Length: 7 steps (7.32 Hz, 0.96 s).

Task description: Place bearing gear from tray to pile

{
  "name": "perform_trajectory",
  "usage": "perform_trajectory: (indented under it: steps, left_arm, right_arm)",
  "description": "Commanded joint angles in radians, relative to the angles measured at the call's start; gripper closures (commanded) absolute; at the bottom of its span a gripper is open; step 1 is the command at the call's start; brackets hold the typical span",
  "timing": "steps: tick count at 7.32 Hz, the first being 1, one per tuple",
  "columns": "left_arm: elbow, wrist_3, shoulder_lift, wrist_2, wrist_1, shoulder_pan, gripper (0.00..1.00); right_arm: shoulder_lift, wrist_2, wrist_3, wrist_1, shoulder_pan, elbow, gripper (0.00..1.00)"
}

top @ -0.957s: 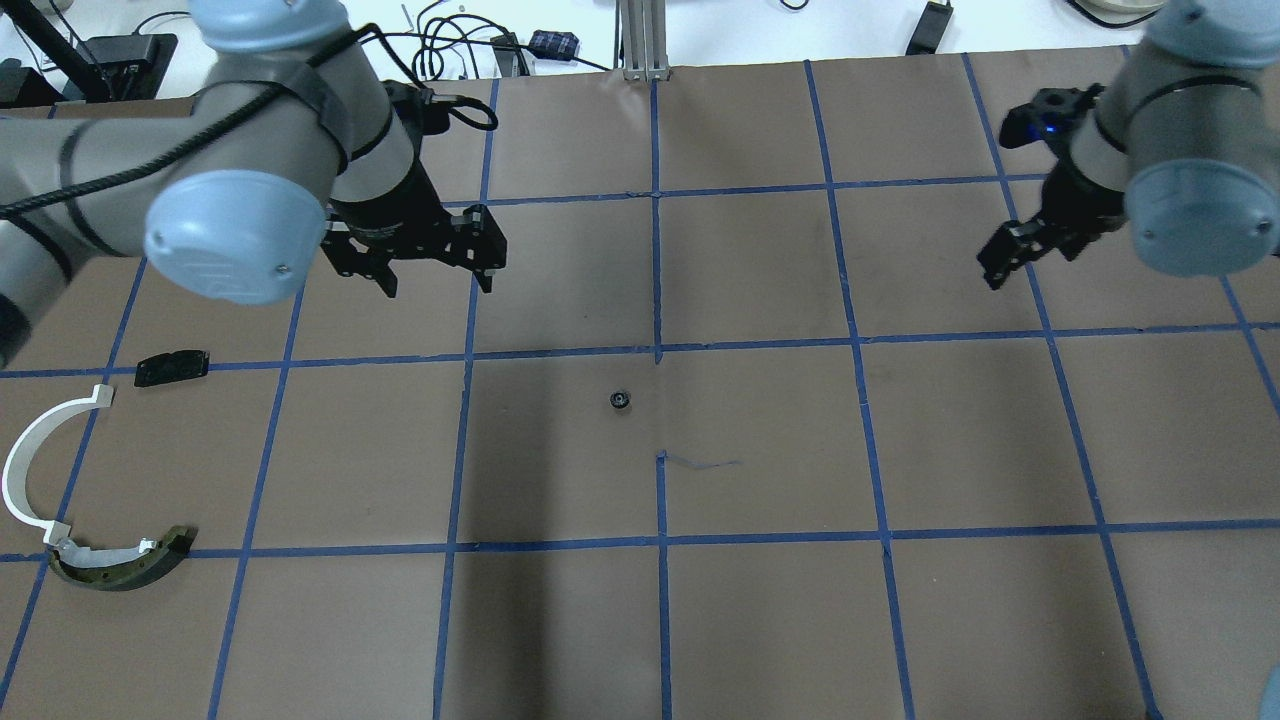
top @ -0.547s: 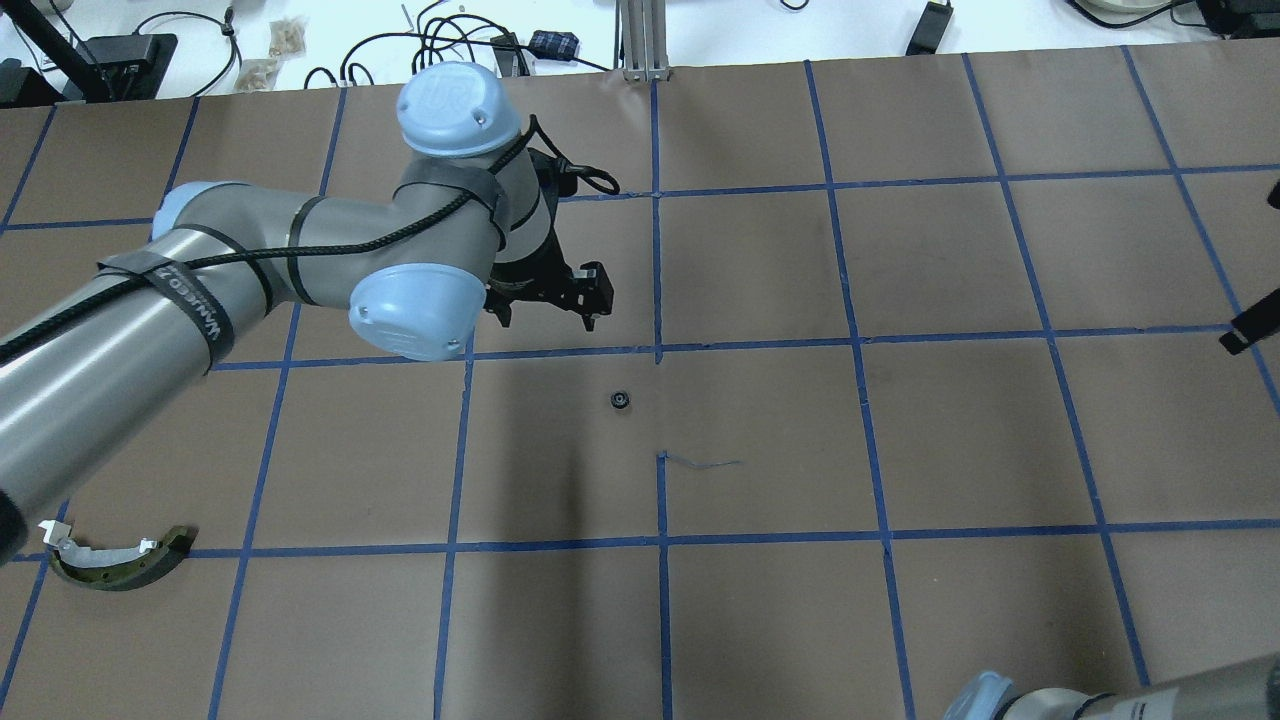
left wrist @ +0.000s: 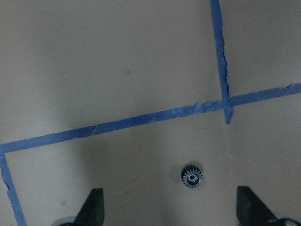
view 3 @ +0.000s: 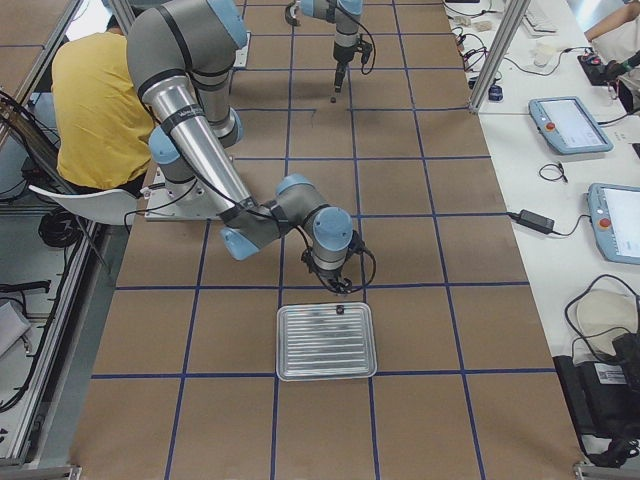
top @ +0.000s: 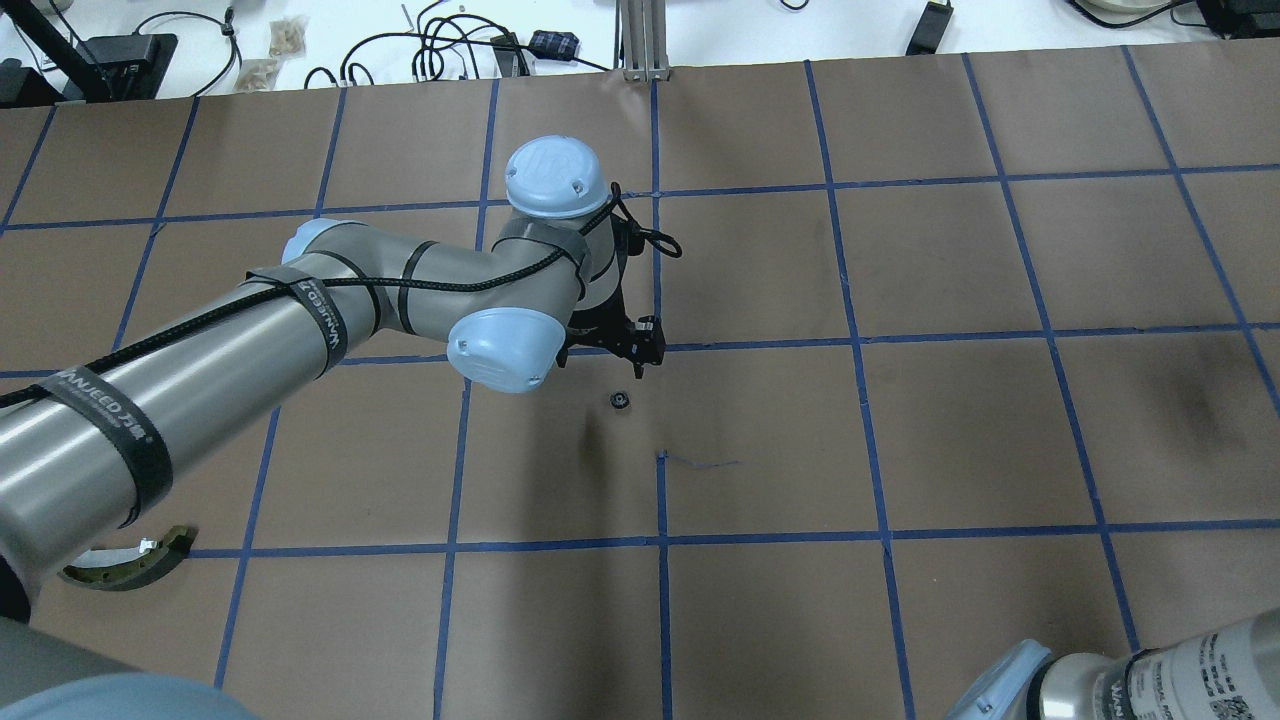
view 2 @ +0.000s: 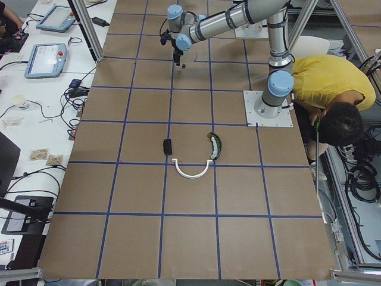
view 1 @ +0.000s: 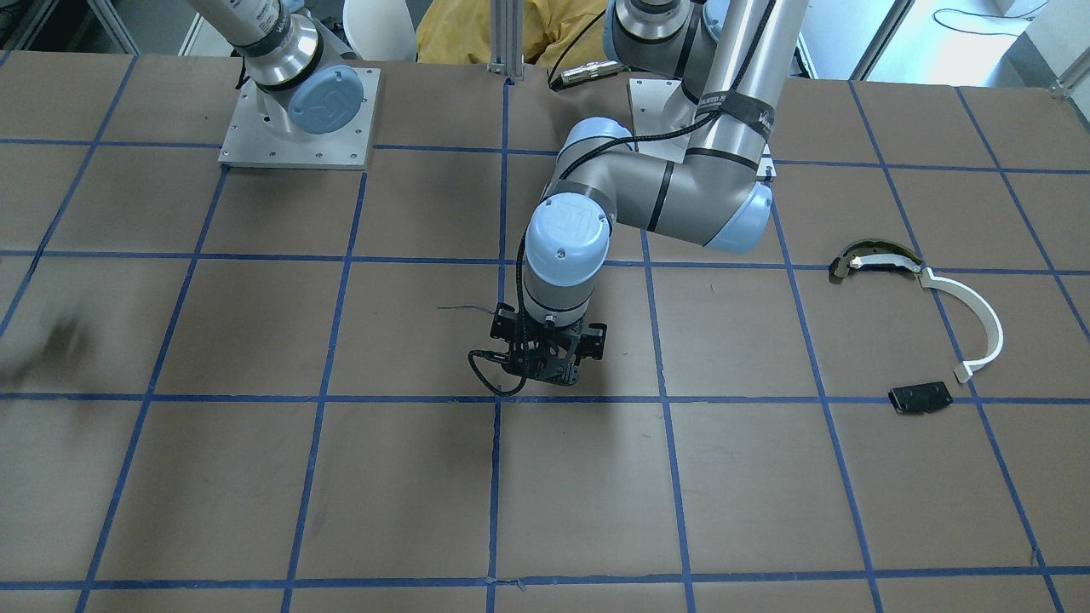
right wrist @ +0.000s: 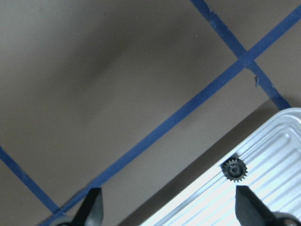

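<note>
Bearing gear (right wrist: 234, 169) lies flat just inside the tray (right wrist: 268, 188) rim, untouched. Right arm is folded low with wrist pointing down, right pincer (right wrist: 167, 189) spread wide and empty over that rim. Left arm is stretched across the counter (top: 900, 450) well away from the tray, wrist down, left pincer (left wrist: 169, 189) wide, empty, above a second gear (left wrist: 192, 177). Pile (view 1: 920, 397) is farther still from the tray. Versus half a second ago: left pincer has moved closer to the second gear, which hasn't shifted; right pincer is gone from the overhead view's edge
</note>
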Motion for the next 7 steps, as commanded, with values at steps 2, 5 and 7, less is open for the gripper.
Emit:
perform_trajectory:
  steps: [2,5,7]
  left_arm:
    - [0.0,-0.004,-0.045,-0.002,0.006,-0.007,0.02]
    - [0.003,0.011,-0.056,0.0,0.006,-0.018,0.38]
    - [0.003,0.011,-0.059,-0.002,0.006,-0.018,0.84]
  right_arm:
    - [0.139,0.095,-0.441,-0.168,-0.015,-0.028,0.0]
    - [0.141,0.05,-0.493,-0.164,-0.015,-0.028,0.04]
    - [0.137,0.032,-0.495,-0.17,-0.015,-0.027,0.07]
